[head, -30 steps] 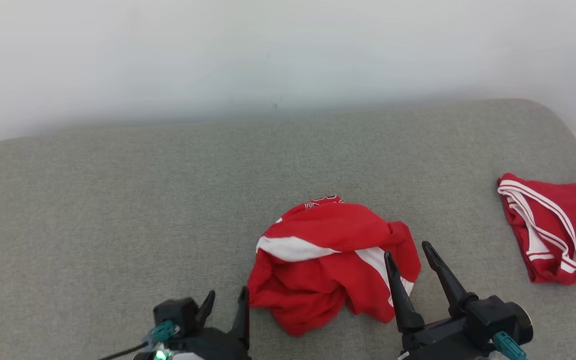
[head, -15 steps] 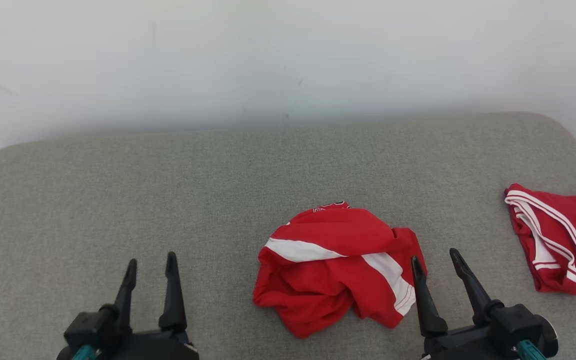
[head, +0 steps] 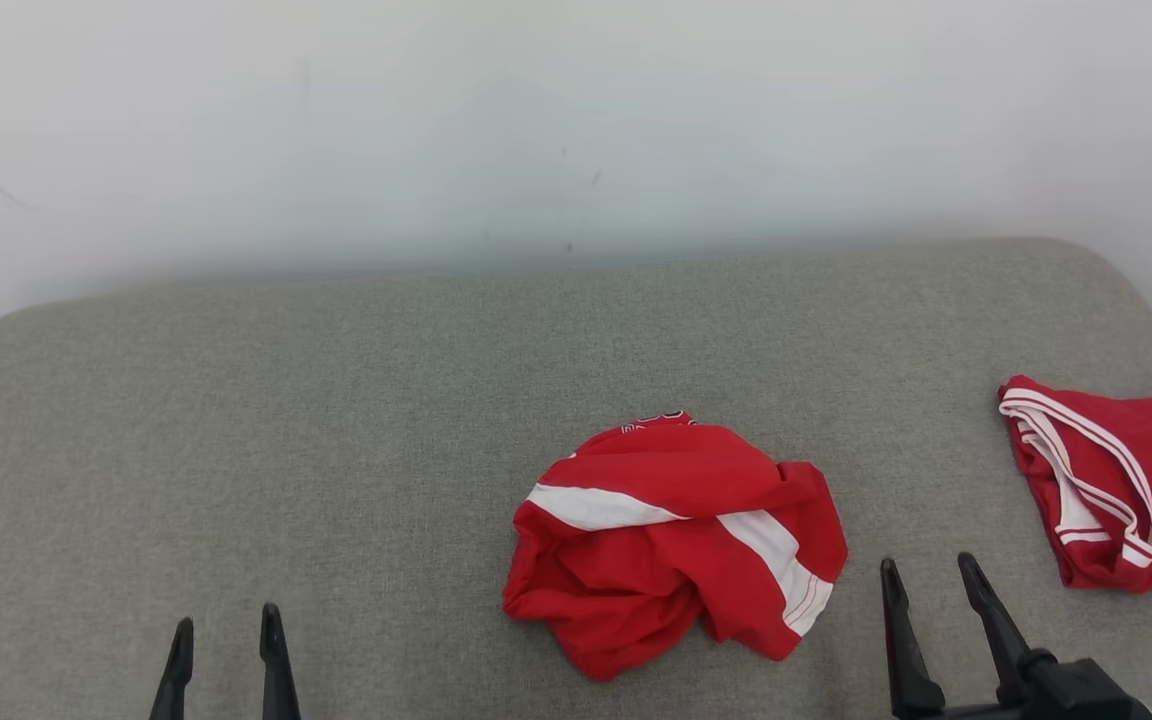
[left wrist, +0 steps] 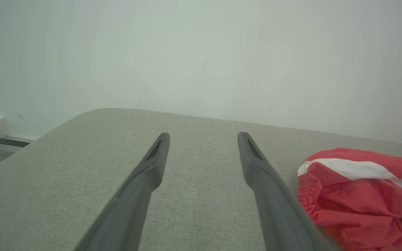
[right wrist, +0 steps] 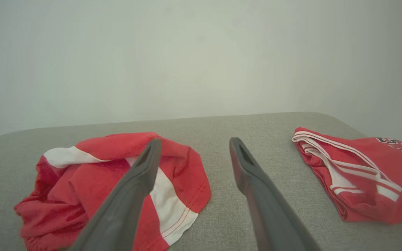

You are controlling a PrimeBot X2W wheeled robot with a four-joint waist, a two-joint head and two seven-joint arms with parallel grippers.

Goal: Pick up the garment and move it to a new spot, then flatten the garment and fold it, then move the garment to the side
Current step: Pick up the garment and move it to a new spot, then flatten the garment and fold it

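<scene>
While the crumpled red garment with a broad white stripe [head: 671, 545] lies in a loose heap on the grey woven fabric cushion [head: 336, 420], a little right of the middle and toward the near edge, neither gripper touches it. The left gripper [head: 226, 615] sits low at the near left of the head view, well apart from the heap, with its two dark fingers spread and nothing between them. In the left wrist view the same fingers [left wrist: 152, 164] stand parted over bare grey cloth, and the heap's gathered edge shows just beyond the right-hand finger. The right gripper [head: 927, 562] hangs near the heap's right side, between it and a second red garment with white striped trim and dark lettering [head: 1116, 480], which lies flatter at the cushion's far right edge and runs out of the head view. Its fingers are likewise spread wide and hold nothing. In the right wrist view one finger [right wrist: 134, 184] crosses in front of the heap's white-striped hem, while the other points at the open cloth between the two garments. A plain white wall [head: 576, 120] rises behind the cushion.
</scene>
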